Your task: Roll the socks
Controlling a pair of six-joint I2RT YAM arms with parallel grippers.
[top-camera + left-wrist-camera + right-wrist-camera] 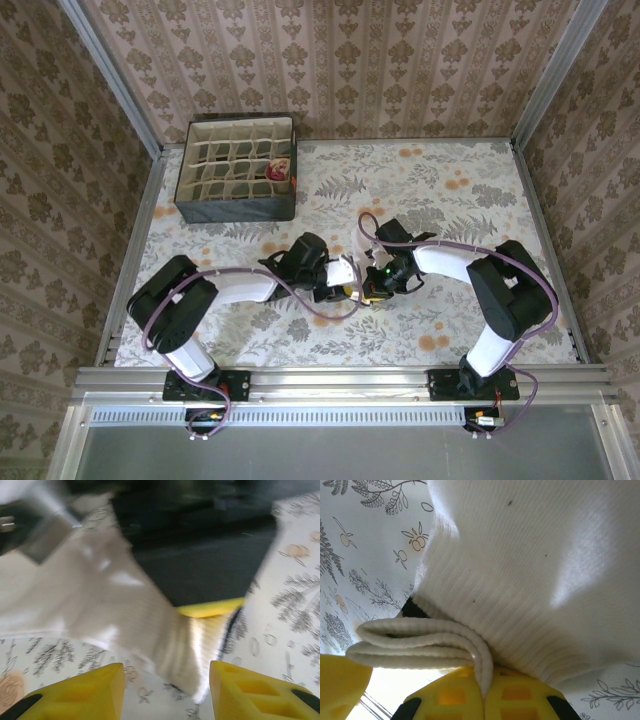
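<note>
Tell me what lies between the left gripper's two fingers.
The ribbed end of the cream sock, over the patterned tablecloth, in the left wrist view.

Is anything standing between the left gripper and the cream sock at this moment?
Nothing visible does. The cream sock lies straight ahead of the left gripper, its end reaching in between the open jaws. The right gripper is shut on the sock's folded edge, not in the path.
</note>
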